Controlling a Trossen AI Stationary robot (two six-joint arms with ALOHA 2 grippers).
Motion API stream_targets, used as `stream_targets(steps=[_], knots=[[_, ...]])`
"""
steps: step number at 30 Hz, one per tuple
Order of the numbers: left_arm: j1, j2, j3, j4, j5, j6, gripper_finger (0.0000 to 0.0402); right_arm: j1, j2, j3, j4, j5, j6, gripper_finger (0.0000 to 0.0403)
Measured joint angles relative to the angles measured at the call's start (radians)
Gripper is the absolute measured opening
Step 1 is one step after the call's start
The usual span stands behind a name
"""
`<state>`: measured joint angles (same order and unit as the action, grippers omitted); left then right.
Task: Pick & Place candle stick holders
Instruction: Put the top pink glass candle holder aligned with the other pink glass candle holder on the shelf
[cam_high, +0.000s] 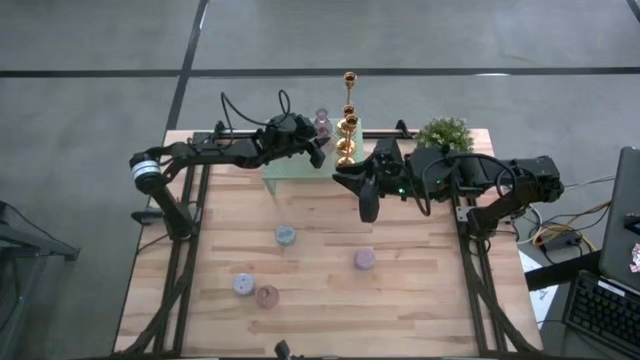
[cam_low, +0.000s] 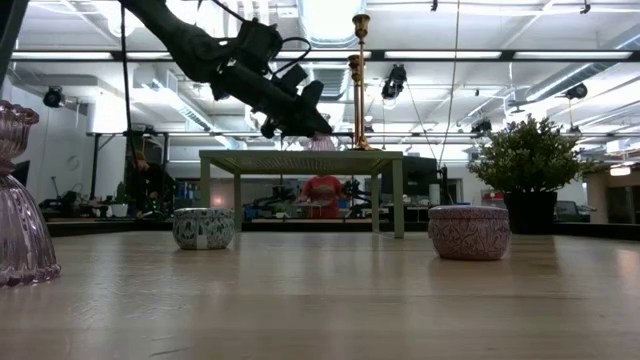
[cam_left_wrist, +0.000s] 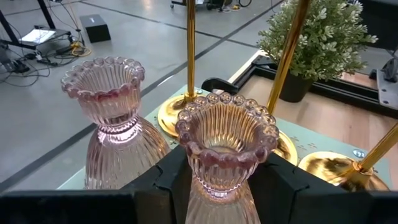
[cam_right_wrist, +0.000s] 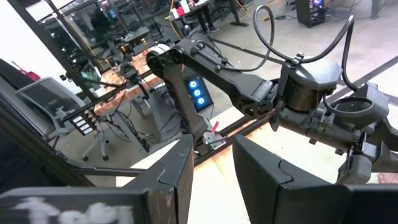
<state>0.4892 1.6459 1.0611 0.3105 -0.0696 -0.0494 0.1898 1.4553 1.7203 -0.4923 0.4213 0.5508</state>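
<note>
The pink ribbed glass candle holder (cam_left_wrist: 227, 146) sits between the jaws of the left gripper (cam_left_wrist: 225, 186), its scalloped rim standing above the two dark fingers (cam_left_wrist: 171, 180), which press against its stem on either side, so the jaws are clamped on it; it is held over the pale green mesh rack (cam_high: 297, 178) at the far edge of the desk (cam_high: 420, 300); just beside it on the rack stands a second pink glass holder (cam_left_wrist: 112, 118) of the same ribbed kind, upright; three gold candlesticks (cam_high: 347, 125) stand on the rack as well, their round bases close together beyond the held piece, and in the low view two slim stems rise above the rack top; a bushy potted plant (cam_high: 445, 133) stands near the rack on the desk's far right; the right gripper (cam_high: 367, 207) hangs over the desk near the rack with nothing between its jaws, which stand apart; on the open wood lie three small squat round holders: a blue one (cam_high: 285, 235), a mauve one (cam_high: 364, 259) and a pale blue one (cam_high: 243, 284), the last almost touching one more pink glass holder (cam_low: 20, 200), which stands at the near edge in the low view.
</note>
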Motion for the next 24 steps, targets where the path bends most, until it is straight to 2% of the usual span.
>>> stream_targets(steps=[16, 24], knots=[[-0.002, -0.009, 0.0, -0.018, 0.034, -0.035, 0.0144, -0.002, 0.0, 0.0, 0.001, 0.0, -0.031, 0.0099], [-0.001, -0.01, 0.0, -0.047, 0.028, -0.054, 0.0202, -0.003, 0.0, 0.0, 0.002, 0.001, -0.028, 0.0092]])
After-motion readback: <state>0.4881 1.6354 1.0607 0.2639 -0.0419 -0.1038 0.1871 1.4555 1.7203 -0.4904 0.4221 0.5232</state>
